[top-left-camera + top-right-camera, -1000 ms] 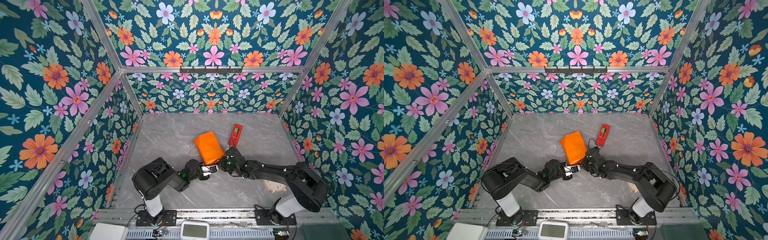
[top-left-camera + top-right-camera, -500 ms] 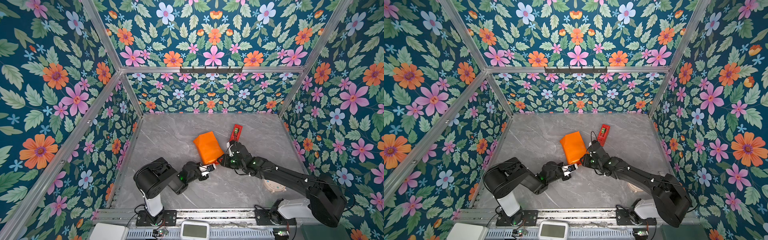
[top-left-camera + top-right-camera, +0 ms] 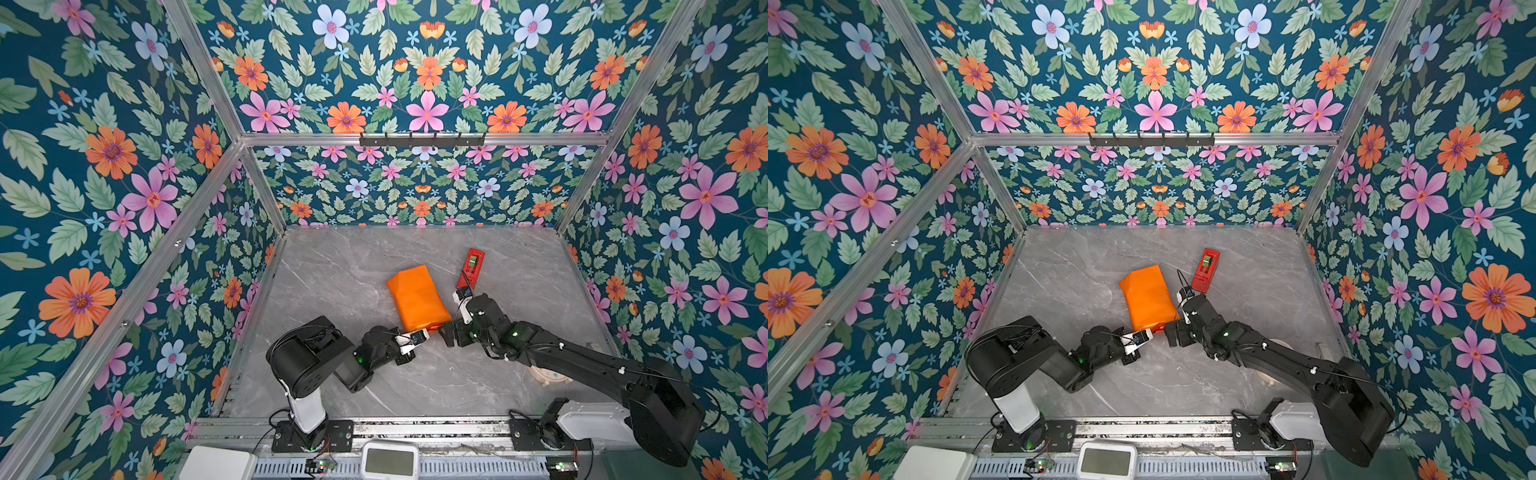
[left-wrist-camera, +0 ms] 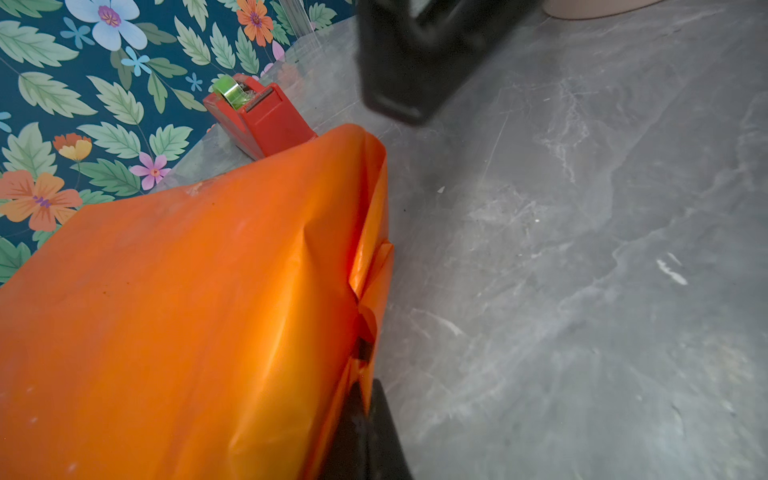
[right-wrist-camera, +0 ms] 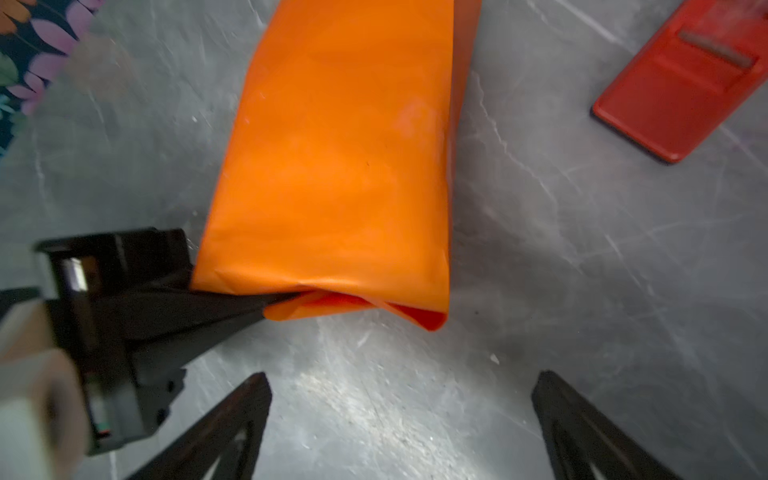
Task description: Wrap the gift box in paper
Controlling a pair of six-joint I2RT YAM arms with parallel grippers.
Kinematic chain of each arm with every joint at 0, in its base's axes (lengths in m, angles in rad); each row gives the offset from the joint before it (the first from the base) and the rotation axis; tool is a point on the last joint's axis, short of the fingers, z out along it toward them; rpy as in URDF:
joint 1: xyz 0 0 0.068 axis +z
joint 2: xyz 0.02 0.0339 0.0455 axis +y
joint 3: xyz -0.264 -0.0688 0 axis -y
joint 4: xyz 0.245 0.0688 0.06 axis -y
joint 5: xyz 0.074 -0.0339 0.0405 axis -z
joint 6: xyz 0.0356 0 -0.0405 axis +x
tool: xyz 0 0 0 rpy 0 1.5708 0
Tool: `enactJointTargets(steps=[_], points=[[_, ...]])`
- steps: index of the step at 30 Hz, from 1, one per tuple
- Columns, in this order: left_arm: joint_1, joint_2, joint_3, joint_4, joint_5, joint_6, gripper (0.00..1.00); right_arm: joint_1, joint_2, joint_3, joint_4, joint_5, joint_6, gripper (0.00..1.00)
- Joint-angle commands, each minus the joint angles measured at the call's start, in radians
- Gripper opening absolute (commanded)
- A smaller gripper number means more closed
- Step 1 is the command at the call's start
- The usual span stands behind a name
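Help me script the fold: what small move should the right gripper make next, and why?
Probably ease the open right gripper forward and pinch the paper at its free near corner: the left gripper is shut on the other corner, and that end gapes open.

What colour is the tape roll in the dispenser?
Light green. The tape roll shows best in the left wrist view, sitting at the back of the red dispenser.

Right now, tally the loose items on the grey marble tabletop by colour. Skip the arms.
Orange: 1, glossy orange paper folded into a parcel
Red: 1, red plastic tape dispenser holding a green roll
Beige: 1, round beige disc, partly hidden under the right arm
Total: 3
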Motion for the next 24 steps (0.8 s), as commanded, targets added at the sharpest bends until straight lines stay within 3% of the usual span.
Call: enactJointTargets(steps=[1,6,19,24], points=[[0.001,0.008,0.005,0.041,0.009,-0.013,0.0,0.001,0.055,-0.065,0.188,-0.051,-0.081,0.99],[0.0,0.013,0.006,0.045,0.028,-0.018,0.0,0.0,0.2,-0.122,0.48,-0.088,-0.143,0.96],[0.0,0.028,0.007,0.044,0.052,-0.011,0.0,0.0,0.465,-0.176,0.88,-0.057,-0.243,0.84],[0.0,0.004,0.006,0.025,0.069,-0.009,0.14,0.0,0.497,-0.189,0.951,-0.058,-0.244,0.81]])
